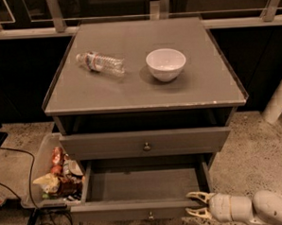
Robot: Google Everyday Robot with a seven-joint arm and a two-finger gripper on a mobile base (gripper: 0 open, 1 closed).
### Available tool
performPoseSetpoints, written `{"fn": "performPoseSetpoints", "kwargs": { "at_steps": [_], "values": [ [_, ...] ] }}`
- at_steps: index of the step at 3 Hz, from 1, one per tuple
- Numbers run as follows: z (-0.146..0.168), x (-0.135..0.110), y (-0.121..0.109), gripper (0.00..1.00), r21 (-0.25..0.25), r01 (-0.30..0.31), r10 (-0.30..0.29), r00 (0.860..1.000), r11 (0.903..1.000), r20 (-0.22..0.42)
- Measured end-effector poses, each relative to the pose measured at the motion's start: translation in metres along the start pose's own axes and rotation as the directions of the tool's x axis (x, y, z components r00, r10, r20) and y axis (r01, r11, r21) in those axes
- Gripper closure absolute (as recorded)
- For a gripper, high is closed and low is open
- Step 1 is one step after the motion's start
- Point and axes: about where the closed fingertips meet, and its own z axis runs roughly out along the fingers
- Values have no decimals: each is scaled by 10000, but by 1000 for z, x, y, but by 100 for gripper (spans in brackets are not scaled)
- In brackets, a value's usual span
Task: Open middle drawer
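The middle drawer is pulled out toward me. Its plain grey box shows empty, and its small round knob sits at the centre of the front. Above it is the taller, wider drawer front with a larger knob. The lowest drawer is hidden under the open one. My gripper is at the open drawer's front right corner. It is open and empty, its fingertips pointing left at the drawer front, off the knob.
A lying water bottle and a white bowl are on the cabinet top. A clear bin of trash stands on the floor at the left, with cables beside it. A white post stands at the right.
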Motion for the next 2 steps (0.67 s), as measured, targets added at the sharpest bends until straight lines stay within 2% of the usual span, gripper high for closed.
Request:
{"fn": "performPoseSetpoints", "kwargs": {
  "at_steps": [1, 2],
  "values": [
    [-1, -1, -1, 82, 0, 0, 0, 10000, 10000, 0],
    [-1, -1, -1, 59, 0, 0, 0, 10000, 10000, 1]
  ]
}}
